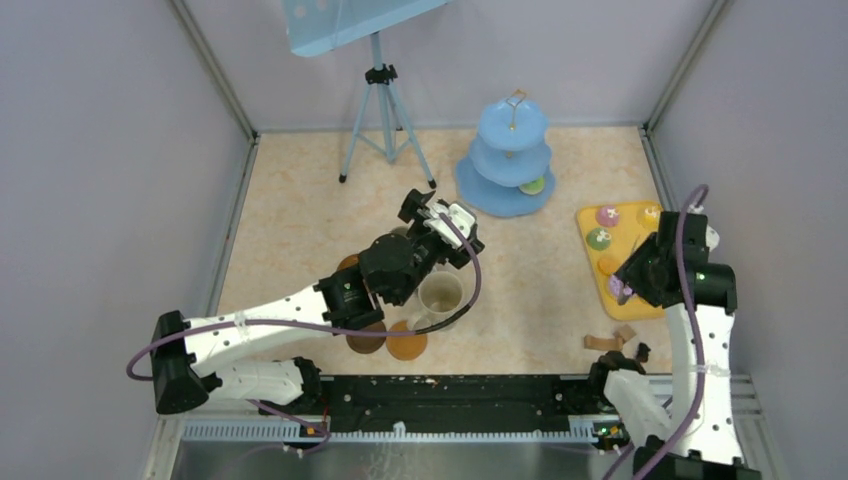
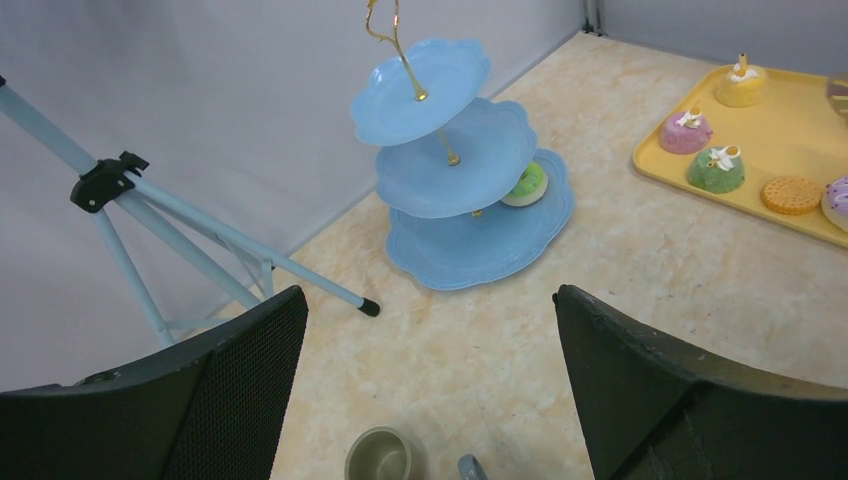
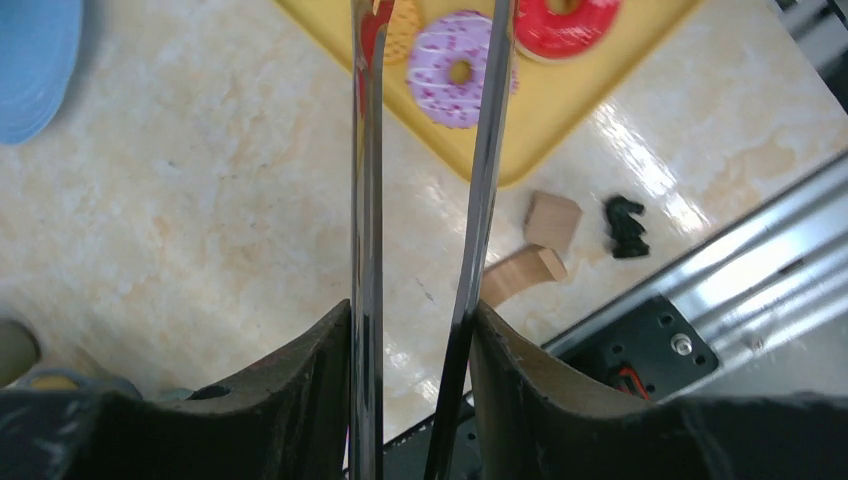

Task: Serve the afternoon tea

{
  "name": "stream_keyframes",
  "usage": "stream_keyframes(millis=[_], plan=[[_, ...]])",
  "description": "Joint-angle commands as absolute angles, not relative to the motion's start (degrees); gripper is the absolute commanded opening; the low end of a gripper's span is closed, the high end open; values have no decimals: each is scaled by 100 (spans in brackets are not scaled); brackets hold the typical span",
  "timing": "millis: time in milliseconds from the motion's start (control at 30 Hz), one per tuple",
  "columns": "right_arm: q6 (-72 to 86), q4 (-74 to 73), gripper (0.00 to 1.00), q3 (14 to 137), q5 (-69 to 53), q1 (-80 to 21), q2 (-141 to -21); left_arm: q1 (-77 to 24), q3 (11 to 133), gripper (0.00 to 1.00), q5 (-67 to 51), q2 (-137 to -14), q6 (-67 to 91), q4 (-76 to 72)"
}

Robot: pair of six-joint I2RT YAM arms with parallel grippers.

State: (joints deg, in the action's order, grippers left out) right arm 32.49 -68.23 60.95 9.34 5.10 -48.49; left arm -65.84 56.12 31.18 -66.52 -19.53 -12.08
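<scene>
The light-blue cake stand point(image 1: 510, 160) point(image 2: 470, 170) stands at the back with a green toy cake point(image 2: 527, 185) on its bottom tier. My left gripper point(image 1: 432, 208) point(image 2: 430, 330) hangs open and empty in front of it, above a small grey mug point(image 2: 380, 458). The large cream mug point(image 1: 440, 295) sits beside two brown coasters point(image 1: 366, 340). My right gripper point(image 1: 640, 268) point(image 3: 410, 320) is shut on the metal tongs point(image 3: 365, 200), whose blades reach over the yellow tray point(image 3: 540, 110) by a purple doughnut point(image 3: 458, 68) and a red one point(image 3: 560, 20).
A tripod point(image 1: 382, 110) stands at the back left, one leg point(image 2: 250, 250) near my left fingers. More toy cakes point(image 2: 715, 168) lie on the yellow tray point(image 1: 640, 308). Wooden blocks point(image 3: 552, 220) and a black chess knight point(image 3: 625, 225) lie by the metal rail point(image 3: 720, 270).
</scene>
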Motion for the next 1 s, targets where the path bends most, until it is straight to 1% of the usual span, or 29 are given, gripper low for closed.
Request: stream_keyframes(millis=[0, 100, 500, 967], plan=[[3292, -7022, 43, 5801, 573, 1477, -4494, -6841, 5551, 99, 3313, -6540, -2258, -1707], [3321, -7007, 43, 5723, 313, 1735, -4422, -6963, 5488, 99, 3361, -6530, -2355, -1800], [3524, -7302, 46, 5397, -458, 1749, -4183, -6987, 5414, 99, 3419, -6523, -2463, -1920], [3751, -7184, 49, 5076, -508, 1748, -4024, -7001, 5423, 99, 3429, -6542, -2514, -1934]])
